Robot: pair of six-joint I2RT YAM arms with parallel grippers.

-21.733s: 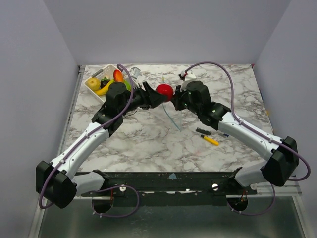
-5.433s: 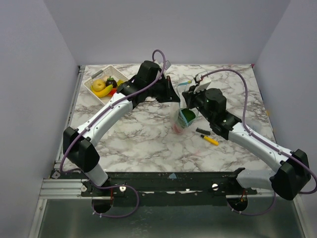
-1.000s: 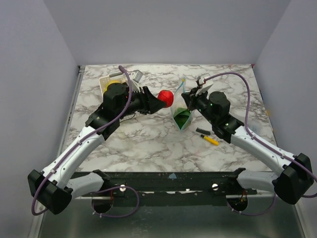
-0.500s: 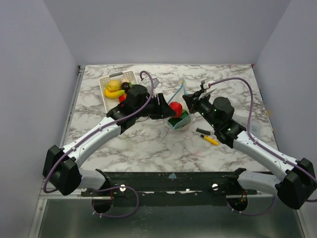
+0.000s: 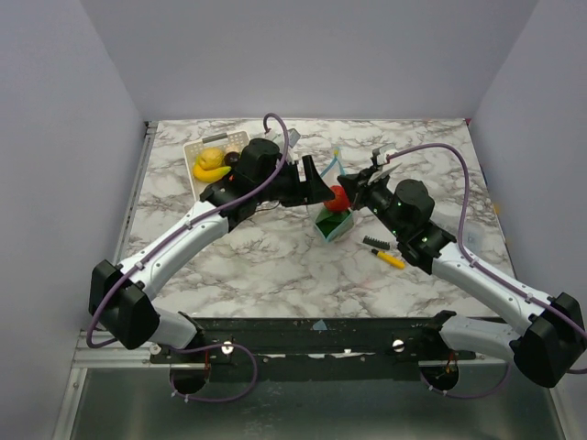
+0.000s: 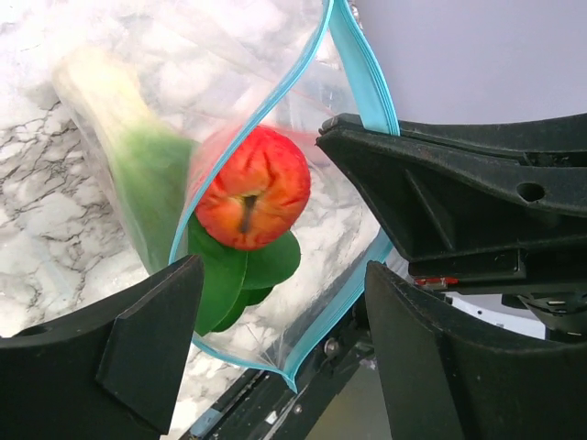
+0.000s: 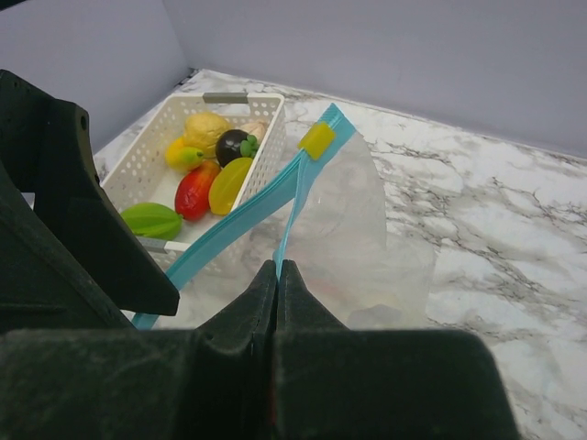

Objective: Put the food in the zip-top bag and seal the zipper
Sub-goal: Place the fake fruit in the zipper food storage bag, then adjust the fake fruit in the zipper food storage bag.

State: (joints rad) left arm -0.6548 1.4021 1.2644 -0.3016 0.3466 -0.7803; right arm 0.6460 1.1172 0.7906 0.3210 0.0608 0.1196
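Note:
The zip-top bag (image 5: 334, 227) stands mouth-up at mid-table. Through its clear plastic (image 6: 275, 73) I see a red apple (image 6: 252, 188) dropping in over green leafy pieces (image 6: 240, 273). From above, the apple (image 5: 338, 197) sits in the bag's mouth. My left gripper (image 5: 321, 181) hovers just left of it, open and empty (image 6: 280, 284). My right gripper (image 5: 354, 189) is shut on the light-blue zipper (image 7: 248, 215) at the bag's rim (image 7: 278, 268), holding the mouth up. A yellow slider (image 7: 318, 139) sits on the strip's end.
A white slatted basket (image 5: 195, 147) at the back left holds a banana (image 5: 211, 171), a lemon (image 7: 206, 124), a dark eggplant (image 7: 232, 145) and other food. A yellow-and-black pen (image 5: 389, 259) and a small black comb-like piece (image 5: 373, 243) lie right of the bag.
The left gripper carried the apple right to the bag's mouth, then opened and let it go. The apple now drops into the bag. The right gripper kept its hold on the strip.

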